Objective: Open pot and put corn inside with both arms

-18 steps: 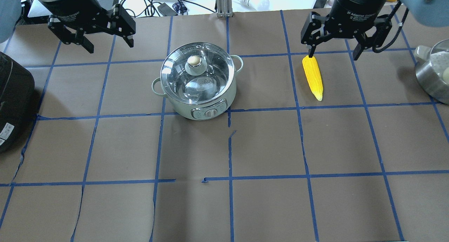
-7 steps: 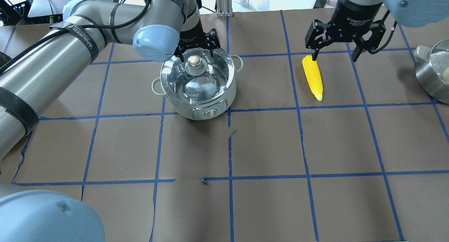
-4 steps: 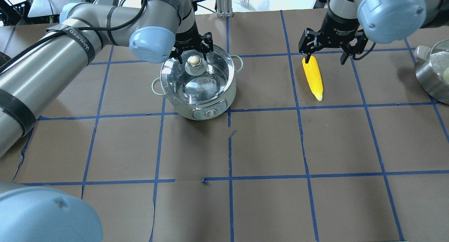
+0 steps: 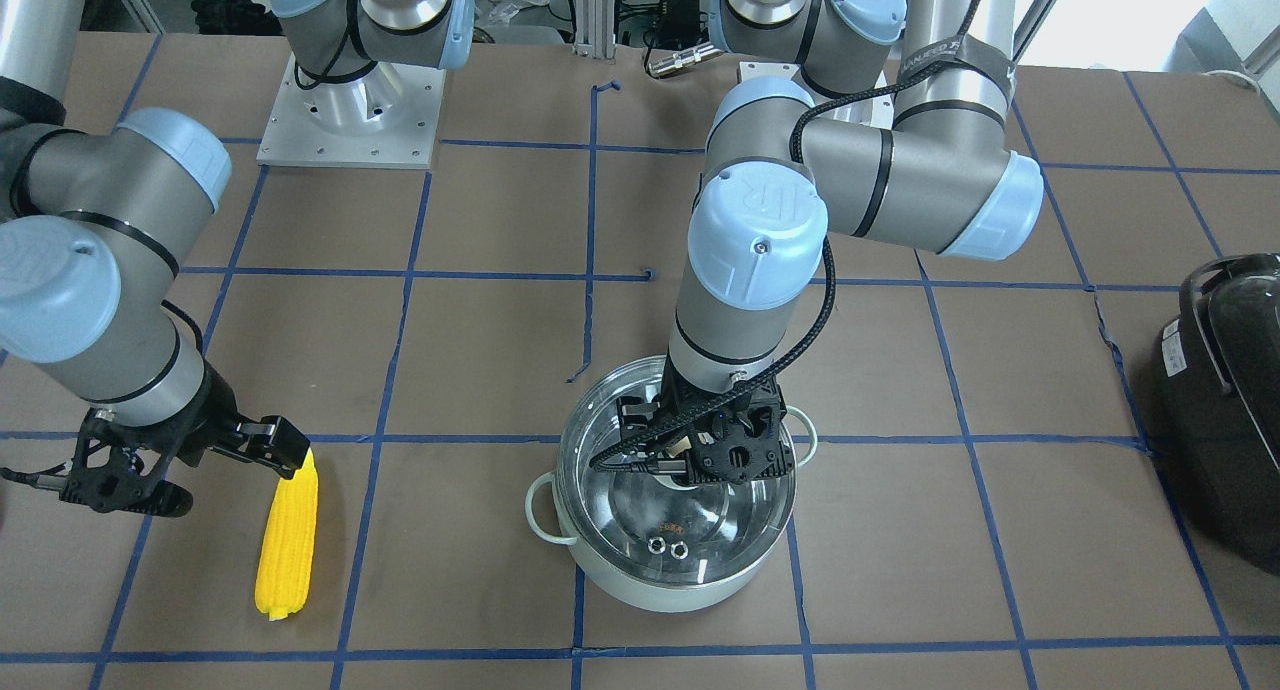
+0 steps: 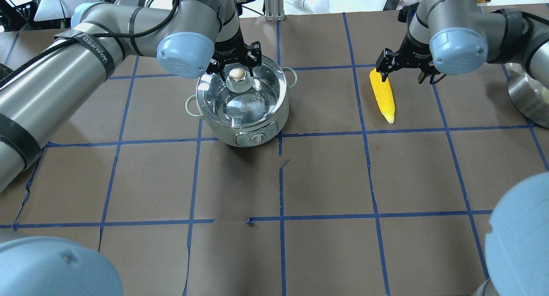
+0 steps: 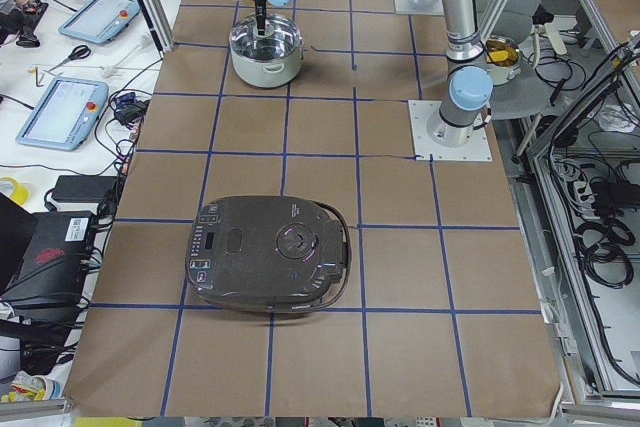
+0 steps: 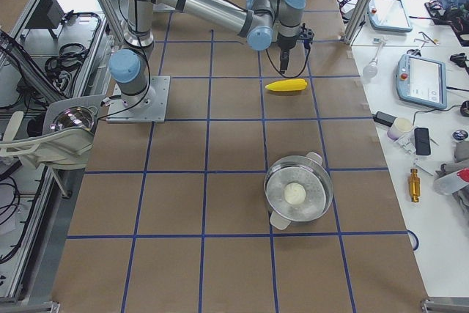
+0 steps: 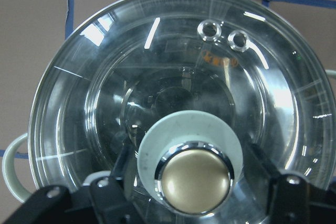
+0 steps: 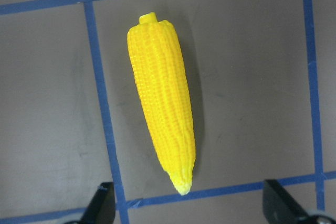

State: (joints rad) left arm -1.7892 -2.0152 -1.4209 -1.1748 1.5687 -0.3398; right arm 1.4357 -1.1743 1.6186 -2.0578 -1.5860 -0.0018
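**Operator:** What is on my left?

**Spotter:** Far out to the left of your left fingers sits a large black appliance [image 6: 270, 252]. Your left gripper [image 5: 234, 67] hangs over the round pot with the pale mint-green outside and shiny steel lining [image 5: 240, 126]. Its black fingers [image 8: 275, 192] stand apart, one on each side of the metal knob [image 8: 195, 182] of the clear glass lid [image 5: 257, 96]. They are low enough that the knob sits between them. As far as the wrist view shows, they are not pinched on it. The lid rests on the pot.

**Operator:** And further right?

**Spotter:** The bright yellow tapered corn cob [image 5: 382, 94] lies flat on the brown paper table [image 5: 326, 180], well to the right of those left fingers. Your right gripper [image 5: 402, 74] hovers above it with its fingers spread wide, touching nothing. In the wrist view you see the cob's pointed tip close to the two fingertips [image 9: 106, 205], nearer the left one. Its stubby stem end points away from them. To the right of those fingers you have a round steel pot with something white in it [image 7: 297, 194].
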